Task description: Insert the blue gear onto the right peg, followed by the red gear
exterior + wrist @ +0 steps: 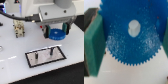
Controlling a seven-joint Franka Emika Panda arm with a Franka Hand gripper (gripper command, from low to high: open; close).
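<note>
Jaws clamp the flat, toothed bright-blue gear disc [130, 39] edge-on; our gripper [55, 29] carries it above the white table [12, 60].
We're up and back from the black-framed pale plate [46, 56]; the thin dark right peg [51, 49] is barely resolved, so hole-to-pin misalignment could jam or tilt the disc. Red gear not visible to us.

The blue gear [56, 34] hangs in the hand [56, 30] behind the plate [34, 58].
</note>
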